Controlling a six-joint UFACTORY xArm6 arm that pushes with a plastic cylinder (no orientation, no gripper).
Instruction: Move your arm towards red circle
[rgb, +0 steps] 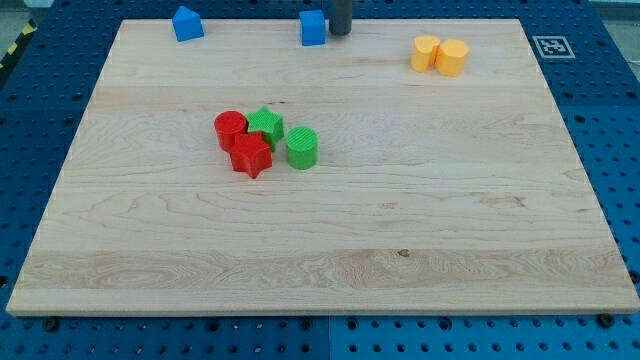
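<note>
My tip (340, 33) at view's top, just right of blue cube (313, 28) — red circle (230, 129) well below-left; no fingers, holds nothing.

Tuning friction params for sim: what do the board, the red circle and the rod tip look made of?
Board: looks like light wood, matte, going by the grain lines and a small knot.
Red circle: probably moulded or printed plastic, with uniform colour and fine ribbing on its sides.
My tip: dark and smooth, metal or plastic, I cannot tell which. It sits at the view's top edge, just right of the blue block, far from the red circle.
</note>
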